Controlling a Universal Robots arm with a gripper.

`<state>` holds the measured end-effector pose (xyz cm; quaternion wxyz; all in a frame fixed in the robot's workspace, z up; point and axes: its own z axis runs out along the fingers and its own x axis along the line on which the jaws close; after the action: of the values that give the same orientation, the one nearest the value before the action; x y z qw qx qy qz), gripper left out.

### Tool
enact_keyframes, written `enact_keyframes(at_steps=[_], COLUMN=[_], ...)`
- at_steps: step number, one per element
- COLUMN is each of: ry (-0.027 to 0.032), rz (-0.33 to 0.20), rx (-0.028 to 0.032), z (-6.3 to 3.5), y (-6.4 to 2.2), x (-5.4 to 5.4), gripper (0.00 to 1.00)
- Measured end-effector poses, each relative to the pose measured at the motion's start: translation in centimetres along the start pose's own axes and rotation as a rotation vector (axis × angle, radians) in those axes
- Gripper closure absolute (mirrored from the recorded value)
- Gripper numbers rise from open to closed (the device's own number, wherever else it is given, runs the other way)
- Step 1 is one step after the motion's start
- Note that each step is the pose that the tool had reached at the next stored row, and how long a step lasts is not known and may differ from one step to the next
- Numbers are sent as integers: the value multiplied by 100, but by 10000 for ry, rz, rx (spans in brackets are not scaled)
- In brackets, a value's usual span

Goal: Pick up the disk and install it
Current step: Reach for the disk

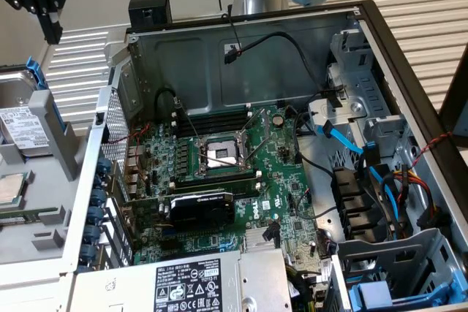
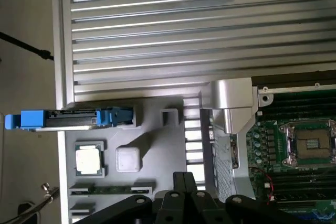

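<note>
Clearly the disk is not yet picked up. In the exterior view, the gripper (image 1: 51, 31) hangs at eleven o'clock, fingers pressed together on nothing, well apart from the disk (image 1: 20, 128) at nine o'clock. The disk stands on edge in a grey tray (image 1: 36, 250) beside the open computer case (image 1: 241, 56), probably so that fingers can pinch it from above. In the wrist view it appears edge-on, its long axis parallel to the ribbed table's (image 2: 131, 24) grooves, one end toward the case.

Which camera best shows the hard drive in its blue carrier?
The exterior view: the hard drive shows its silver face and white label, though the picture's edge cuts it. In the wrist view the hard drive stands edge-on in a grey holder.
</note>
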<state>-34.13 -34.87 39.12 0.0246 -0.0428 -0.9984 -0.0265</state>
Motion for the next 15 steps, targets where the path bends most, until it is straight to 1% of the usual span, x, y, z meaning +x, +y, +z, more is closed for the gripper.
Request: enact_keyframes(at_steps=[7,11,13,15], ry=[57,110,140,160], rz=[2,6,7,8], rx=[-14,-14,-11,-9], z=[20,30,35,40], y=[-28,-43,-37,-9], x=[315,500,580,646], gripper=[89,89,89,89])
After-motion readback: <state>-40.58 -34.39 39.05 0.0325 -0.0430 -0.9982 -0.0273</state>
